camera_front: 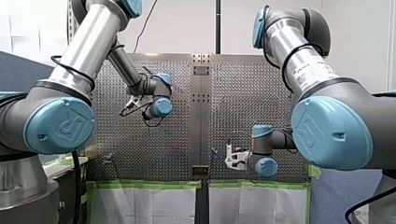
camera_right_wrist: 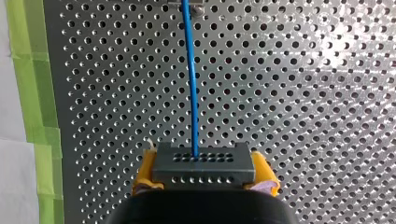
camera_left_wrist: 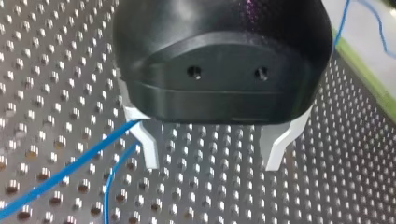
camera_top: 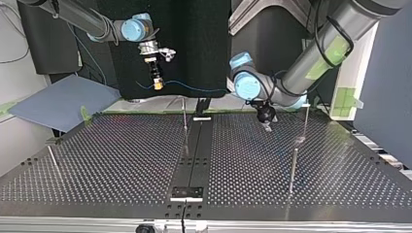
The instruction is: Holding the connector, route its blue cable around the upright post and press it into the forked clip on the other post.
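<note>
My right gripper (camera_right_wrist: pixel 203 164) has its yellow pads (camera_right_wrist: pixel 145 173) shut on a dark grey connector (camera_right_wrist: pixel 203 173). The blue cable (camera_right_wrist: pixel 191 84) runs straight ahead from it over the perforated plate to a small metal fixture (camera_right_wrist: pixel 187 4). In the top view this gripper (camera_top: pixel 156 82) hangs high at the back left, and the cable (camera_top: pixel 194 87) trails to the right. My left gripper (camera_left_wrist: pixel 212 161) hovers close over the plate, open, with nothing between its metal fingers (camera_left_wrist: pixel 149 151). Blue cable (camera_left_wrist: pixel 70 168) passes just outside one finger. Thin upright posts (camera_top: pixel 184 116) (camera_top: pixel 306 119) (camera_top: pixel 293 167) stand on the plate.
Another thin post (camera_top: pixel 53 160) stands near the top view's left edge. A dark rail (camera_top: pixel 194 150) runs down the plate's middle. Green tape (camera_right_wrist: pixel 35 93) lines the plate's edge. A blue-grey sheet (camera_top: pixel 58 102) lies beyond the top view's back left corner.
</note>
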`<act>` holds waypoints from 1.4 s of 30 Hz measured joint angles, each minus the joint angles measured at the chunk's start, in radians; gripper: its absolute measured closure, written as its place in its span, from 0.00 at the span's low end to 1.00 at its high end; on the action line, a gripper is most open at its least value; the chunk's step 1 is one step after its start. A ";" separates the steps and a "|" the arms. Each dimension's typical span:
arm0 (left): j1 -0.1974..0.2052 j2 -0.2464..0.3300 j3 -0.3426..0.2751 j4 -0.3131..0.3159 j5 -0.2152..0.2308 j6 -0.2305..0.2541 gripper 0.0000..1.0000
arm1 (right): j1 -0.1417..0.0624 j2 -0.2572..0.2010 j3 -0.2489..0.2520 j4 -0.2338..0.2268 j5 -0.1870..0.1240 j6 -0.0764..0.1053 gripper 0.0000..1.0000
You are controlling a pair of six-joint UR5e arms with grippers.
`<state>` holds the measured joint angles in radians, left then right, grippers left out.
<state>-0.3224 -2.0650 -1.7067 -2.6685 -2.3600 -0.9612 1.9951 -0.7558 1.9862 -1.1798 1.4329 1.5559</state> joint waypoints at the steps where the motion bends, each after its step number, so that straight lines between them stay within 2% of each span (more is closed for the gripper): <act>1: 0.007 0.000 0.000 0.005 0.007 0.002 0.02 | 0.000 0.000 0.000 0.000 0.000 0.000 1.00; 11: 0.030 -0.034 0.002 0.033 0.072 0.006 0.02 | 0.002 0.000 0.000 -0.001 0.000 0.000 1.00; 22: 0.054 -0.101 0.008 0.045 0.094 -0.002 0.02 | 0.003 0.000 0.000 -0.004 0.000 0.001 1.00; 34: 0.051 -0.206 0.040 0.031 0.126 -0.010 0.02 | 0.004 0.000 0.000 -0.004 0.000 0.001 1.00; 42: 0.047 -0.244 0.047 0.029 0.139 -0.021 0.02 | 0.004 0.000 0.000 -0.004 0.000 0.001 1.00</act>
<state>-0.2758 -2.3086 -1.6593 -2.6399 -2.2210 -0.9826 1.9991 -0.7557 1.9865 -1.1843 1.4329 1.5565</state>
